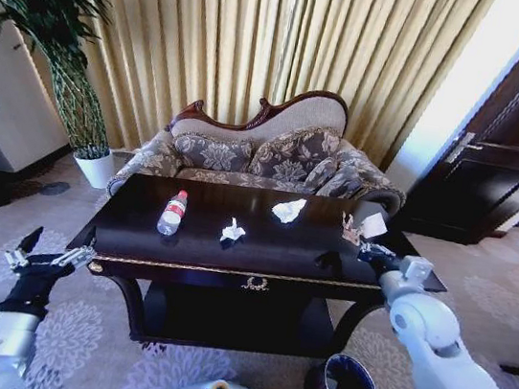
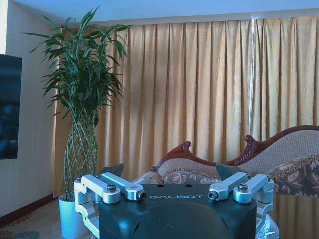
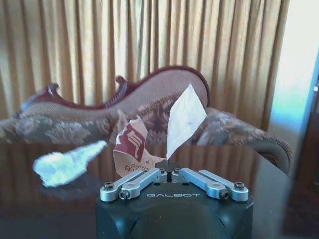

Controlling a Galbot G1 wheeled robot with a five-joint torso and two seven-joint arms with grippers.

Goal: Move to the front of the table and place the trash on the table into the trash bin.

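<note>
At two o'clock on the table (image 1: 261, 253), my right gripper (image 1: 365, 245) has its fingers together on a pale paper wrapper (image 3: 185, 115) with a red-printed scrap beside it; I think it is pinched, not just touched. Nothing looks binned yet. A clear plastic bottle (image 1: 172, 212) with a red label lies at ten o'clock, a crumpled tissue (image 1: 232, 232) near centre, another white wad (image 1: 287, 209) at one o'clock. The tabletop is dark, glossy, gold-trimmed. A round dark trash bin (image 1: 343, 388) waits at five o'clock on the carpet. My left gripper (image 1: 47, 261) hangs idle, spread apart, off the table's eight o'clock corner.
</note>
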